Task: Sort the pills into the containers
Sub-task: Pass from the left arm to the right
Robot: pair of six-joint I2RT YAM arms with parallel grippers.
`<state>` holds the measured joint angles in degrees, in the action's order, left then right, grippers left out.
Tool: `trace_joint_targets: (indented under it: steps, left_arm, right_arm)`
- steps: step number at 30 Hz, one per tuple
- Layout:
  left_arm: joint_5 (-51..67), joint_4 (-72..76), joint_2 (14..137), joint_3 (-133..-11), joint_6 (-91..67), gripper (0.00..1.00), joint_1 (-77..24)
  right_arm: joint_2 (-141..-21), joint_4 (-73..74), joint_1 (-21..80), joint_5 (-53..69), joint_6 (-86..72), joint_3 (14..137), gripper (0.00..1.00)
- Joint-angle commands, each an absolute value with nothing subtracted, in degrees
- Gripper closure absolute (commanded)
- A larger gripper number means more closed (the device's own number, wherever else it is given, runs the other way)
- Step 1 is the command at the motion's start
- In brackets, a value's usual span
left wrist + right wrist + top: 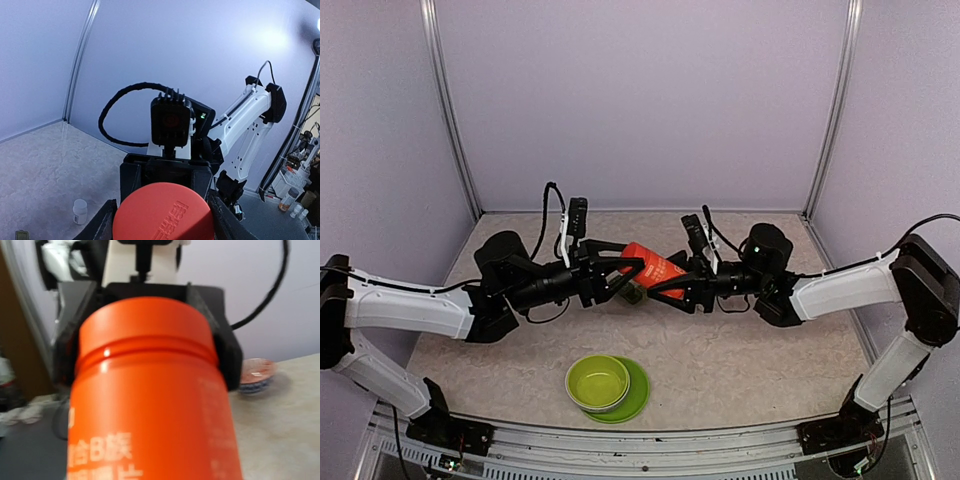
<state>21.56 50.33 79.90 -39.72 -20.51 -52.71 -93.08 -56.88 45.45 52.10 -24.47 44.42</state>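
Two robot arms reach in from the near edge of a pale marbled worktop (750, 350). Nearest, at centre front, a lime-green bowl (598, 382) sits on a green plate (638, 395). Beyond it, the left arm (410, 305) and right arm (840, 285) meet at mid-worktop with an orange-red bottle (655, 264) lying sideways in the air between them. The left jaws pinch the bottle's left end. The right jaws grip its other end. The containers (635, 293) show only as a small dark green patch just below the bottle, beside the left jaws
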Motion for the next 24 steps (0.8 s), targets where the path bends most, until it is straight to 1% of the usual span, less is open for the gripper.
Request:
trace_joint_targets:
  steps: [1,6,8,11,15,17,21,24]
  left_arm:
    - [10.18,43.65,81.72,-42.3,-27.39,0.77,-53.08]
    - [8.66,42.81,83.13,-42.81,-34.87,0.77,-53.01]
    - [9.58,42.73,83.64,-43.33,-35.49,0.73,-53.0]
    - [9.78,43.02,83.33,-43.22,-34.53,0.6,-52.72]
    - [11.27,44.83,81.61,-41.66,-33.38,0.31,-51.02]
    - [12.48,46.11,80.75,-40.82,-33.34,0.2,-50.21]
    - [14.61,47.14,80.29,-41.13,-32.48,0.13,-49.66]
    - [16.21,48.67,80.93,-41.13,-32.35,0.1,-49.57]
  right_arm:
    - [-89.34,-47.99,46.56,38.43,-14.68,44.2,0.73]
    - [-86.95,-43.93,47.89,28.87,-8.9,43.26,0.75]
    - [-86.56,-43.39,48.41,27.47,-8.1,43.18,0.75]
    - [-85.86,-43.76,48.45,28.57,-8.87,42.98,0.75]
    - [-85.28,-43.19,48.59,32.41,-10.97,43.28,0.75]
    - [-85.28,-42.91,48.85,34.14,-11.93,43.48,0.75]
    - [-85.5,-43.52,49.67,35.86,-13.78,43.59,0.75]
    - [-86.17,-44.4,50.15,36.39,-15.39,43.81,0.75]
